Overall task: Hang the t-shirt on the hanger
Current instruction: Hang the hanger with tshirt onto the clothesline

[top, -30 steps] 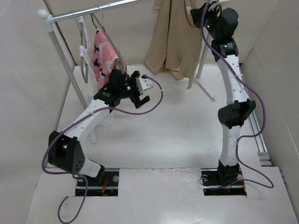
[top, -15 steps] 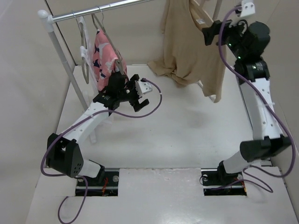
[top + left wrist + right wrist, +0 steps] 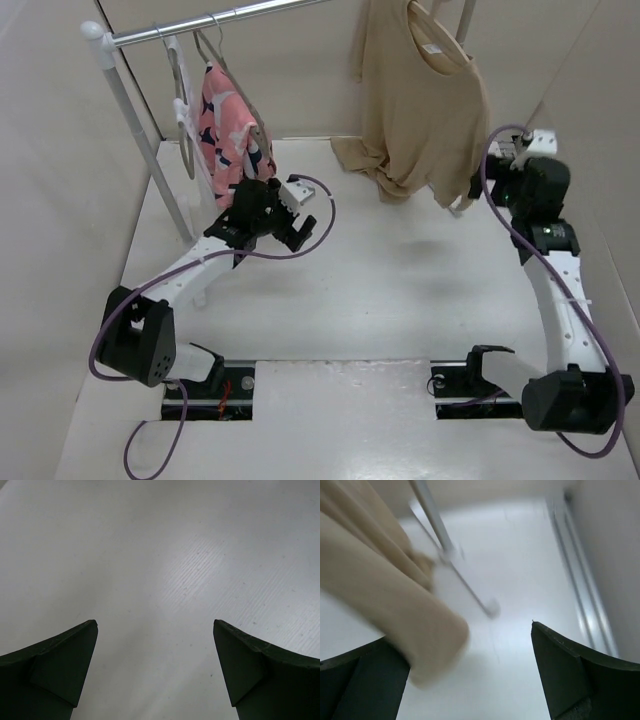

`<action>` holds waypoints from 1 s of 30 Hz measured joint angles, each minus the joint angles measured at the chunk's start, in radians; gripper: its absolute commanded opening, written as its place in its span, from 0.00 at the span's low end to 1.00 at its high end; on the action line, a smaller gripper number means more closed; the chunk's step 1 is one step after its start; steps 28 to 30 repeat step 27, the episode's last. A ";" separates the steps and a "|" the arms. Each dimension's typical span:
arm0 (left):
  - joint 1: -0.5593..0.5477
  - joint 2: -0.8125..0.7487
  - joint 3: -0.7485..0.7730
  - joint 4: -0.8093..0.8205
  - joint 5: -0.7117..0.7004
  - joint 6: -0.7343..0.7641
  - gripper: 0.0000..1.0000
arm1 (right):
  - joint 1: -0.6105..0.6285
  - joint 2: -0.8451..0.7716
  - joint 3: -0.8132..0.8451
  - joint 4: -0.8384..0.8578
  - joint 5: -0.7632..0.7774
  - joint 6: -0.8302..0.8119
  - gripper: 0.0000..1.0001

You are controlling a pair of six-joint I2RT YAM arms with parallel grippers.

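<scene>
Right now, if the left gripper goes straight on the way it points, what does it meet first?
The table. The left gripper is open, and its wrist view shows only the white tabletop between and beyond the fingers. How far off it lies is unclear.

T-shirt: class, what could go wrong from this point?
1. The open right gripper sits right beside the t-shirt; in moving off, a finger might snag the cloth and drag it off the hanger.
2. Its lower end lies bunched on the table, so it hangs unevenly and may slip.
</scene>
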 measured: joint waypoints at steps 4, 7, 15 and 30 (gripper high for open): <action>0.000 -0.003 -0.100 0.071 -0.097 -0.097 1.00 | -0.013 -0.002 -0.306 -0.031 0.106 0.116 1.00; 0.000 -0.016 -0.183 0.108 -0.150 -0.139 1.00 | -0.022 -0.004 -0.460 -0.043 0.121 0.192 1.00; 0.001 -0.082 -0.342 0.206 -0.252 -0.183 1.00 | -0.022 0.023 -0.502 -0.010 0.098 0.257 1.00; 0.001 -0.225 -0.478 0.245 -0.304 -0.200 1.00 | -0.022 0.054 -0.483 -0.002 -0.032 0.177 1.00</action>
